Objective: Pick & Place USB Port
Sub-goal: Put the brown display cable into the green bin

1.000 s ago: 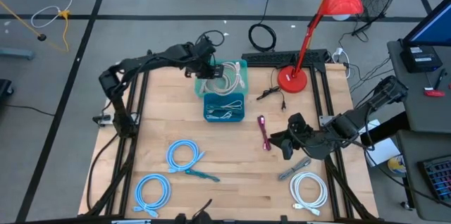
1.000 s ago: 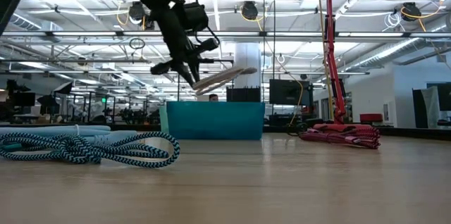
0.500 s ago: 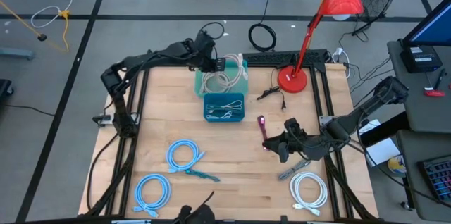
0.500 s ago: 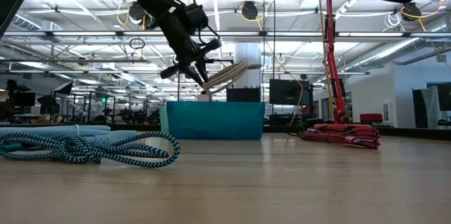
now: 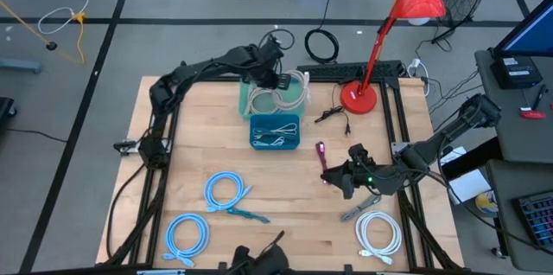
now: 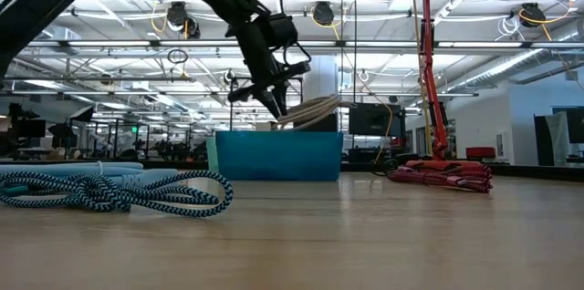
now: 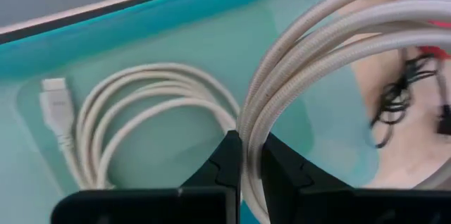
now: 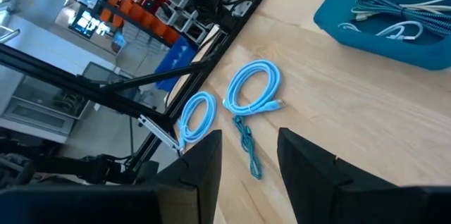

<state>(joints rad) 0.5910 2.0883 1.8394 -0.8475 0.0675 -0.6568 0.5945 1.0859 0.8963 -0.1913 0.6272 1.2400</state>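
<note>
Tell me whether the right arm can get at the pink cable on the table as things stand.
Probably yes: the right end effector is open beside the pink cable, with nothing between them. The left end effector is away at the bin.

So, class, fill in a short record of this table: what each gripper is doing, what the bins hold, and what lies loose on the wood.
left gripper: shut on beige cable, above pale green bin
right gripper: open, empty, near pink cable
pale green bin: one coiled beige cable
blue bin: several cables
loose on table: light blue coils, white coil
red lamp: far edge
</note>
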